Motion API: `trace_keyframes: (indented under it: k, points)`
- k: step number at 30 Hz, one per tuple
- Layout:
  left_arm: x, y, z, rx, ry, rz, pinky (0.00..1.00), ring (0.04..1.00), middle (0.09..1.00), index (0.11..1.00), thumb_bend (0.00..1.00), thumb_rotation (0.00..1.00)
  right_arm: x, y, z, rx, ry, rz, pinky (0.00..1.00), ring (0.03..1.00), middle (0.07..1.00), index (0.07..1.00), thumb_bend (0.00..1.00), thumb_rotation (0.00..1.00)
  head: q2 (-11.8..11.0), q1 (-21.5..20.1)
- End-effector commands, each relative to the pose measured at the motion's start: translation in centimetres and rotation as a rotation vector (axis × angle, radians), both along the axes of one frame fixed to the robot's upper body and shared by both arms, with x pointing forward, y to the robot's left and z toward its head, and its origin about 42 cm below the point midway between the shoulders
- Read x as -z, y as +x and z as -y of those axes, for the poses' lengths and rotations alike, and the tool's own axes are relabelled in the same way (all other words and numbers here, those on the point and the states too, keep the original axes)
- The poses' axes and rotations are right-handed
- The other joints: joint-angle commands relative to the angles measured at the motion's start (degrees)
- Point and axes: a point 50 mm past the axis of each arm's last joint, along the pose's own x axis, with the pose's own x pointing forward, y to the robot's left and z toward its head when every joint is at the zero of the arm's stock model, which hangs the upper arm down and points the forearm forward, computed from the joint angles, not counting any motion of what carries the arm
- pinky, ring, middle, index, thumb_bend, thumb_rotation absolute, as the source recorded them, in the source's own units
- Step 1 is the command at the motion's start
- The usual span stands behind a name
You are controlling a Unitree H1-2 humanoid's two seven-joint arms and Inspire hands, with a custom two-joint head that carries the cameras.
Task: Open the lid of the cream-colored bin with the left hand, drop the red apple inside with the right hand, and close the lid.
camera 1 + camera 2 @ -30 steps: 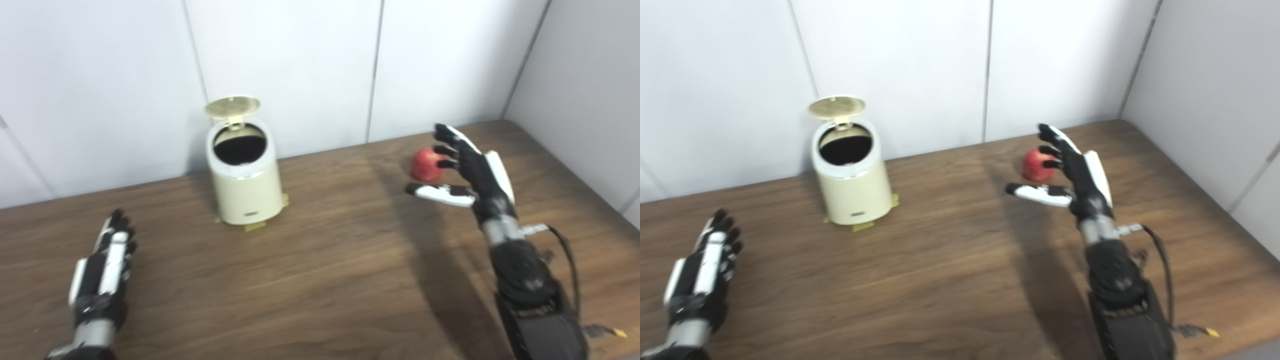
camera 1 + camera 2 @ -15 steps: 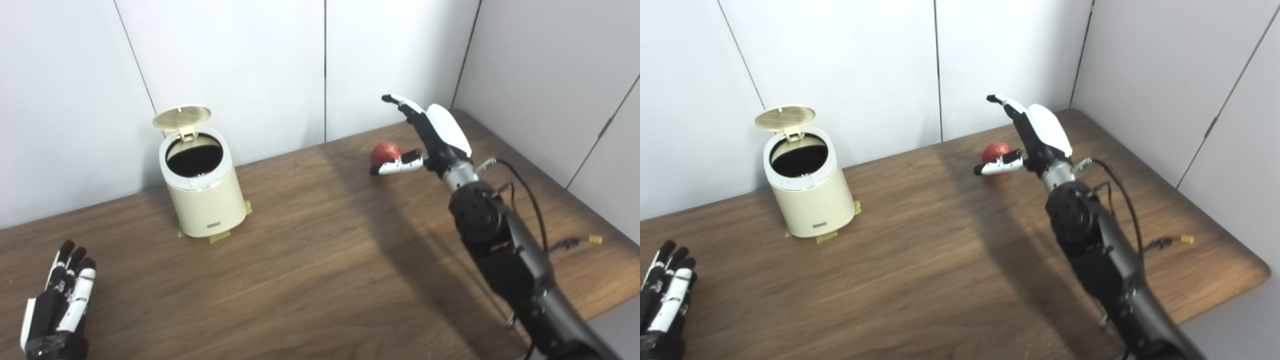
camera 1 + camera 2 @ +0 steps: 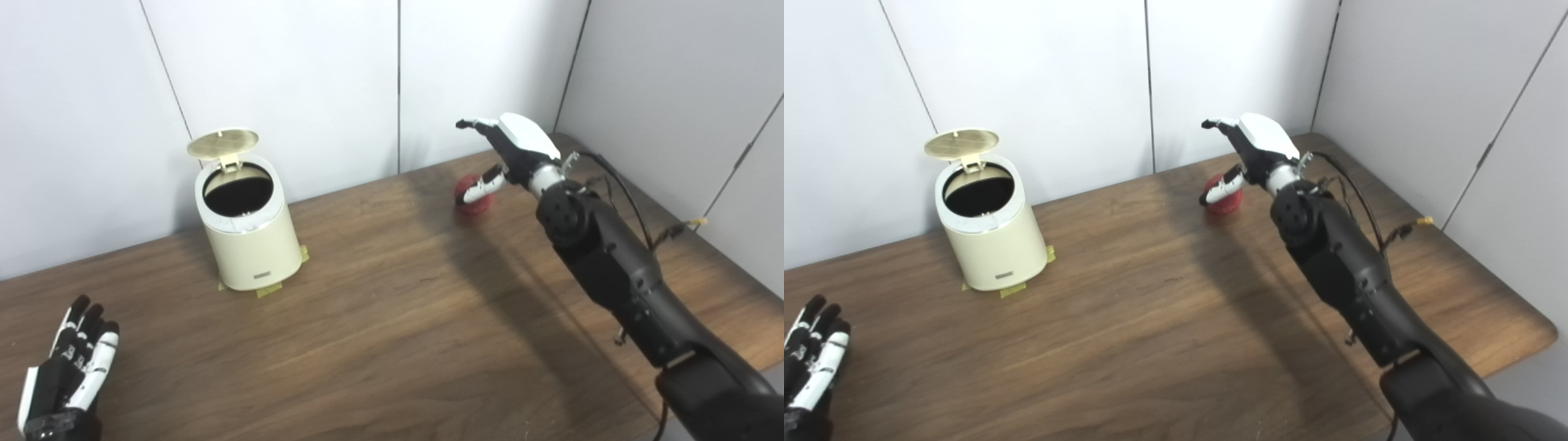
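The cream-colored bin (image 3: 251,236) stands at the back left of the wooden table, its round lid (image 3: 222,140) tipped up and the dark inside showing. The red apple (image 3: 473,197) lies on the table at the back right. My right hand (image 3: 511,150) hovers over the apple, open, fingers spread above it and the thumb reaching down in front of it; I cannot tell whether it touches. My left hand (image 3: 67,373) hovers open near the table's front left corner, far from the bin.
The table (image 3: 380,324) ends in a rounded corner at the right front. White wall panels stand close behind the bin and along the right side. Thin cables (image 3: 1372,202) trail from the right forearm. Yellow tape bits mark the bin's base.
The camera swung right in the first half second. My right hand has since moved forward and lowered over the apple, which now lies in its shadow. The left hand and bin stay put.
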Motion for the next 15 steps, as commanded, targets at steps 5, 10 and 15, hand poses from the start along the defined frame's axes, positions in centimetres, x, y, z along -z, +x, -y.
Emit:
trace_keyframes:
  k: [5,10,15]
  points:
    - [-2.2,0.6,-0.1,0.0,0.026,0.075,1.0,0.994,0.965,0.987,0.28,0.29,-2.6,2.2,0.7,0.017,-0.02,0.04,0.71,0.872,0.866,0.832,0.94,0.16,0.1,0.2]
    - [-2.2,0.5,-0.2,-0.003,0.024,0.073,1.0,0.992,0.964,0.988,0.27,0.3,-1.9,3.5,1.1,0.033,-0.011,-0.012,0.6,0.79,0.843,0.821,0.92,0.13,0.2,0.4]
    - [-2.5,0.4,-0.1,0.001,0.039,0.078,1.0,0.985,0.96,0.983,0.29,0.32,-1.1,4.5,1.0,0.054,-0.021,-0.06,0.65,0.819,0.861,0.811,0.91,0.11,0.3,0.8]
